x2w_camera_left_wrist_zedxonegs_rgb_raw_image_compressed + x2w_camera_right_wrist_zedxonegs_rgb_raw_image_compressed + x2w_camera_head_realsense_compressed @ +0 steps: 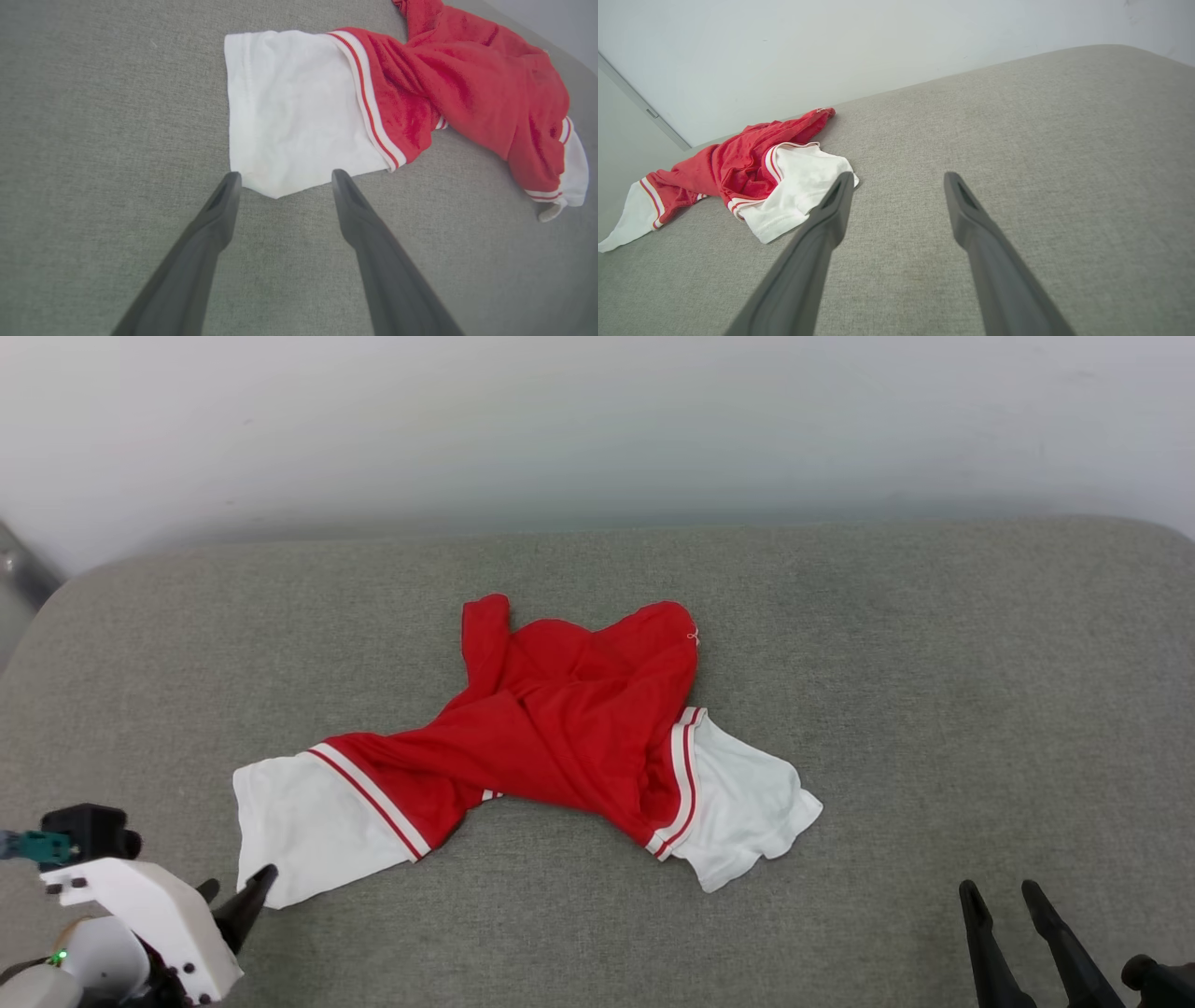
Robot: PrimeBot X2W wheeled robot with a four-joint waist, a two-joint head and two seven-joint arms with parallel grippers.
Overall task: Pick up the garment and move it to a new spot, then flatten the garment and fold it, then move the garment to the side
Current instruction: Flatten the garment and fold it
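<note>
At 7 o'clock the left gripper (233, 889) sat low, angled toward 1, fingers apart, tips just short of the shirt (560, 728) and its white sleeve (299, 821). At 5 o'clock the right gripper (999, 889) pointed toward 12, fingers apart, empty. The shirt lay crumpled mid-cushion (934, 709).

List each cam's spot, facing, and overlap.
Head: head-mounted, faces forward and down at the garment on the cushion; left gripper lower left, right gripper lower right.
Left wrist: on that wrist, along its open fingers at the white sleeve.
Right wrist: on that wrist, along its open fingers over the cushion toward the wall.
Shared: garment, cushion.
</note>
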